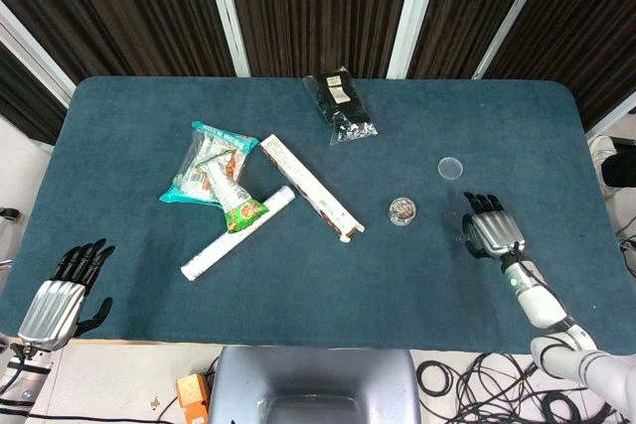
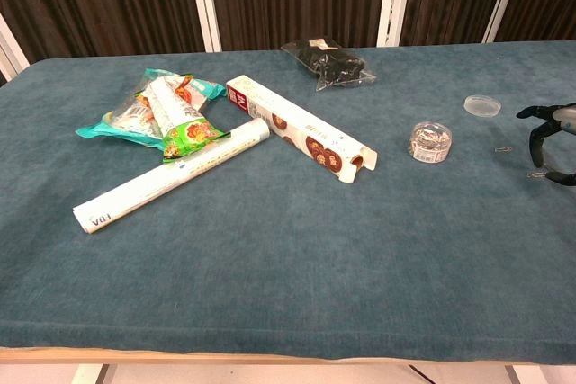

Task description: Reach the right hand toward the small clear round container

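The small clear round container (image 1: 401,212) (image 2: 430,141) stands on the blue table, filled with small metallic bits. Its clear lid (image 1: 451,167) (image 2: 482,106) lies apart, further back and to the right. My right hand (image 1: 491,226) (image 2: 553,142) hovers low over the table to the right of the container, fingers spread and holding nothing; only its dark fingertips show at the chest view's right edge. My left hand (image 1: 62,291) hovers above the table's front left corner, fingers apart and empty. The chest view does not show it.
A long cookie box (image 1: 310,187) (image 2: 301,129) lies left of the container. A white paper roll (image 1: 237,231) (image 2: 171,174), snack packets (image 1: 211,166) (image 2: 153,110) and a dark bag (image 1: 340,106) (image 2: 328,63) lie further off. Small clips (image 2: 504,149) lie near the right hand.
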Controlling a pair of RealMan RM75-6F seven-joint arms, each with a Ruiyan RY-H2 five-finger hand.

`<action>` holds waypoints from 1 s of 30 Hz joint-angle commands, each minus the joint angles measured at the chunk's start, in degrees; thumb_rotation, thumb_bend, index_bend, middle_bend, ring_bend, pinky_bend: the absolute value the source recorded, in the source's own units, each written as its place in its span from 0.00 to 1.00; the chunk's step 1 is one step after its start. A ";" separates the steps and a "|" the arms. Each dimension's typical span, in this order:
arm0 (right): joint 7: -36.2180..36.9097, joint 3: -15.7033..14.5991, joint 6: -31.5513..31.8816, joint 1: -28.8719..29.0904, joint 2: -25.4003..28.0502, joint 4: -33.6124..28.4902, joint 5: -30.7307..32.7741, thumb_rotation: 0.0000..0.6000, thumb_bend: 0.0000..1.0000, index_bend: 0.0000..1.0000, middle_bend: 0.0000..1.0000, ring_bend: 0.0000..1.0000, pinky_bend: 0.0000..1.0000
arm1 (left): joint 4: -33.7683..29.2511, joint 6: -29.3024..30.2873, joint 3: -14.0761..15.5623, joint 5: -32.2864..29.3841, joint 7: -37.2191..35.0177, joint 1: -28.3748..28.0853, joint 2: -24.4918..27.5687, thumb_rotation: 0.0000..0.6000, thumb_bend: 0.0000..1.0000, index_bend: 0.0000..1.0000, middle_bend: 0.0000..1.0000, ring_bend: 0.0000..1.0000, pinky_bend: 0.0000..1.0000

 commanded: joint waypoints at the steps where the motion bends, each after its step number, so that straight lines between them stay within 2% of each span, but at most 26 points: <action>1: 0.06 -0.06 0.03 0.00 0.03 0.01 -0.08 1.00 0.33 0.50 0.00 0.00 0.00 | 0.00 -0.03 0.03 -0.01 -0.04 0.00 -0.01 1.00 0.42 0.00 0.00 0.00 0.08; 23: -0.26 -0.01 -0.88 0.80 -2.14 2.20 0.11 1.00 0.33 0.52 0.00 0.00 0.00 | -0.18 0.62 0.22 0.46 -0.78 0.15 0.12 1.00 0.42 0.00 0.00 0.00 0.08; 30: -0.40 0.00 -1.13 0.83 -2.36 2.61 0.30 1.00 0.33 0.56 0.00 0.00 0.00 | -0.32 0.35 0.26 0.28 -0.56 0.10 0.24 1.00 0.43 0.00 0.00 0.00 0.08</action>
